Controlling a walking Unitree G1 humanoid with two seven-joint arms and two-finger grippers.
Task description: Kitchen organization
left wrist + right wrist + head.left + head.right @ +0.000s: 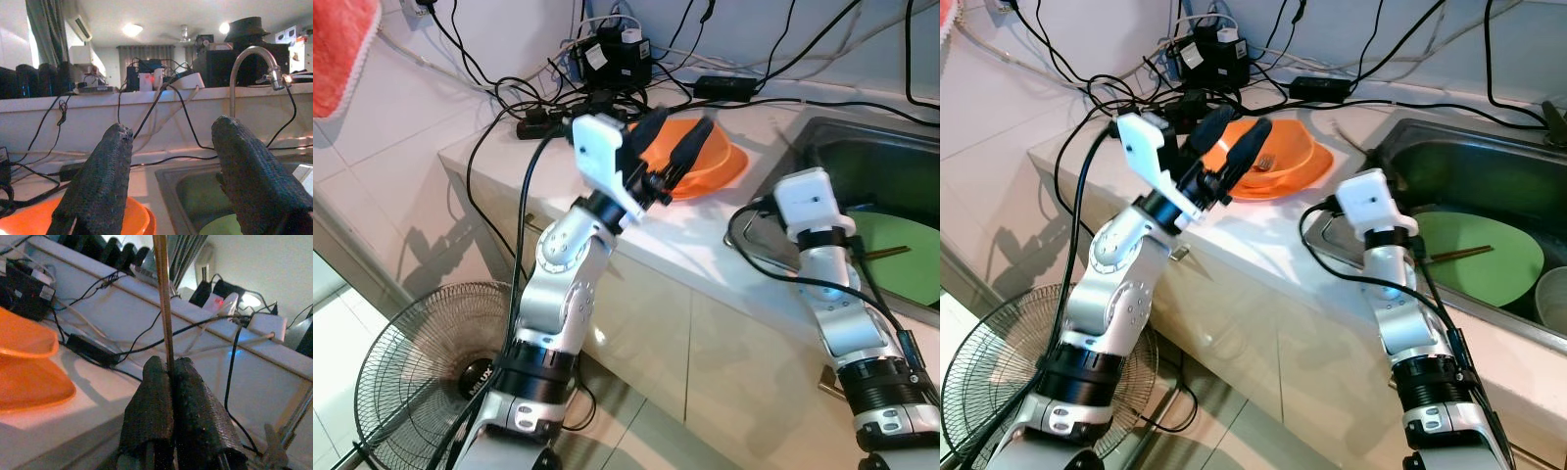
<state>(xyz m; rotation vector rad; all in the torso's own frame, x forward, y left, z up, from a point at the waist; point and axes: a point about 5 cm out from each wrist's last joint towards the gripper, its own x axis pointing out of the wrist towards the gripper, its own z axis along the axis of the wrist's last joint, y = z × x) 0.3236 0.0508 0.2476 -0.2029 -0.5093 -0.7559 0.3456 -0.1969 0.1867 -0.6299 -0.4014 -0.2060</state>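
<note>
A pale tabletop [705, 235] runs along the wall, black cables [607, 88] tangled at its far side and a steel sink [1489, 166] set in on the right. My left hand [671, 147] hangs open over the stacked orange plastic bowls [1278, 157], fingers spread apart. My right hand [168, 401] is pinched closed on a thin wooden chopstick [164, 303] that stands upright. A round green plate [1479, 257] lies in the sink with another chopstick [1459, 255] across it.
</note>
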